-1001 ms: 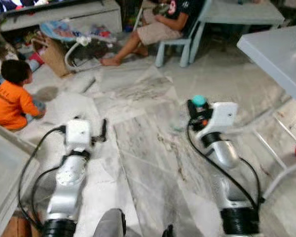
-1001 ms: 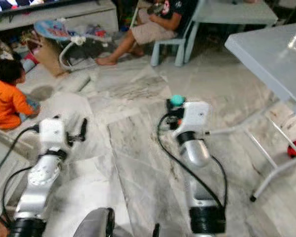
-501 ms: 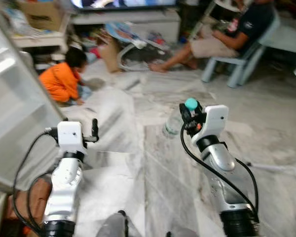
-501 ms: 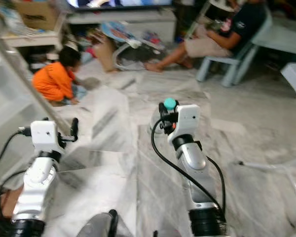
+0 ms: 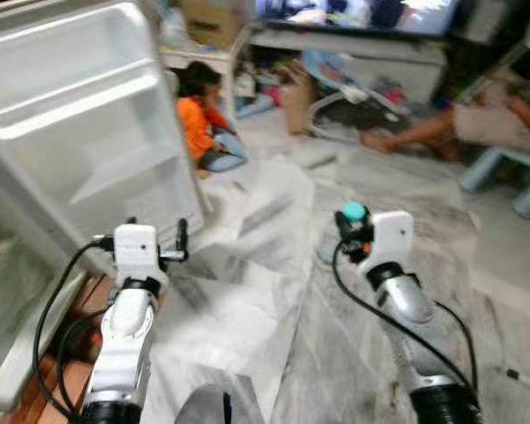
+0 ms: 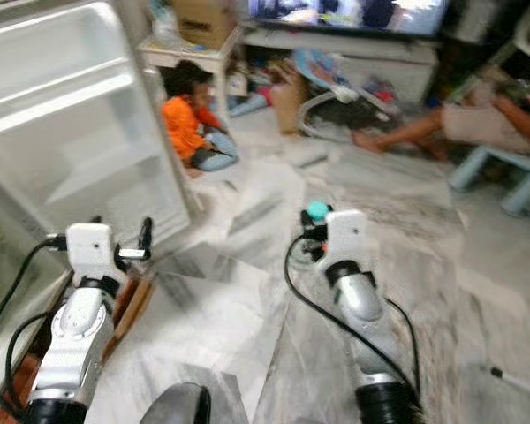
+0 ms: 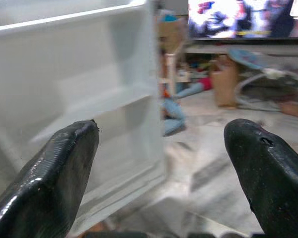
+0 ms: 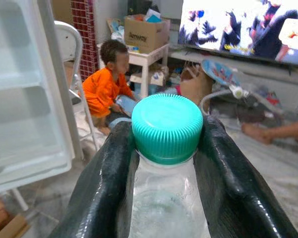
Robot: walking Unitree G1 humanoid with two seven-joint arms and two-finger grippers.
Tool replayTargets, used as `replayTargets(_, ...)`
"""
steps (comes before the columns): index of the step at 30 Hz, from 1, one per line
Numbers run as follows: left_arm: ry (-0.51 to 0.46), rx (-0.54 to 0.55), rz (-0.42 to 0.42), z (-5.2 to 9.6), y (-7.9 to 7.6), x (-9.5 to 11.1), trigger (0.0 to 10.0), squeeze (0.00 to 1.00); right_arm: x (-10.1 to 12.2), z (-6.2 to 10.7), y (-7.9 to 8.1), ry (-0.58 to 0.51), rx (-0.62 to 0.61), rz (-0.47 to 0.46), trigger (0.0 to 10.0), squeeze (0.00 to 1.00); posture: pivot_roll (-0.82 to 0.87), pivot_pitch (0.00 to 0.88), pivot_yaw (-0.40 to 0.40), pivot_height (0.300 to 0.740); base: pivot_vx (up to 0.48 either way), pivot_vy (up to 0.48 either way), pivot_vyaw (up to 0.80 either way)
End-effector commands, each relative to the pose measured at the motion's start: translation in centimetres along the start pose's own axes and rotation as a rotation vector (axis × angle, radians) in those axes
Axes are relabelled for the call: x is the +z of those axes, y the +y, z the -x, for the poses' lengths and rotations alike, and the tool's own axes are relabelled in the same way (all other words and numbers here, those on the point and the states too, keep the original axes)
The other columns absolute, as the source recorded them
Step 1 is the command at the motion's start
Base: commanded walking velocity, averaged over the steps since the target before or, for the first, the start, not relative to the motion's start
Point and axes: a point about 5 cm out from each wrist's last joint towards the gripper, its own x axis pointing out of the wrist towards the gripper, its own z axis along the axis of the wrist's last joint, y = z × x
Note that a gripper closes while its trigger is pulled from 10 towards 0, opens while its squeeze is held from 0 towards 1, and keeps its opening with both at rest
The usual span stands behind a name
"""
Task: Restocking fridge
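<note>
A clear plastic bottle with a teal cap (image 8: pixel 167 126) is upright between the two black fingers of my right gripper (image 5: pixel 350 231), which is shut on its neck; it hangs over the marble floor. The white fridge door (image 5: pixel 88 124) stands open at my left, its inner shelves bare, and the fridge body (image 5: pixel 4 300) is at the far left edge. My left gripper (image 7: pixel 164 130) is open and holds nothing, pointing toward the door's edge and a short way from it.
A child in an orange shirt (image 5: pixel 203 124) sits on the floor just beyond the door. Another person's legs (image 5: pixel 442 132) stretch out at the far right by a light blue chair (image 5: pixel 512 168). A baby bouncer (image 5: pixel 344 84), boxes and a TV stand line the back.
The camera has swung left, bringing the open fridge door into view and pushing the table out. Both arms keep their pose, and the bottle stays in the right gripper.
</note>
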Motion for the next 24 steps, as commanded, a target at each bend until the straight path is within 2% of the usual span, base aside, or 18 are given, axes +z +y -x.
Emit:
replayTargets(1, -0.02, 0.003, 0.006, -0.5, 0.0, 0.5, 10.0, 0.0, 1.0, -0.5, 0.6, -0.06, 0.016, 0.006, 10.0, 0.0, -0.02, 0.01, -0.004, 0.74, 0.0, 0.0, 0.8)
replayTargets(6, -0.011, -0.023, 0.001, -0.6, -0.6, 0.2, 10.0, 0.0, 1.4, -0.9, 1.2, -0.079, 0.031, 0.009, 10.0, 0.0, -0.03, 0.016, 0.003, 0.74, 0.0, 0.0, 0.8)
replayTargets(9, 0.004, -0.037, -0.005, -0.2, -0.8, -0.2, 10.0, 0.0, 1.5, -0.8, 1.7, -0.087, 0.055, 0.021, 10.0, 0.0, -0.03, 0.026, 0.001, 0.74, 0.0, 0.0, 0.8)
replayTargets(17, 0.039, -0.018, 0.002, 1.0, -0.2, -1.0, 10.0, 0.0, 0.7, 0.1, 1.5, -0.063, 0.071, 0.027, 10.0, 0.0, -0.02, 0.041, -0.011, 0.74, 0.0, 0.0, 0.8)
replayTargets(24, 0.051, -0.008, -0.004, 1.4, 0.2, -1.2, 10.0, 0.0, 0.4, 0.3, 1.2, -0.055, 0.064, 0.028, 10.0, 0.0, -0.01, 0.049, -0.014, 0.74, 0.0, 0.0, 0.8)
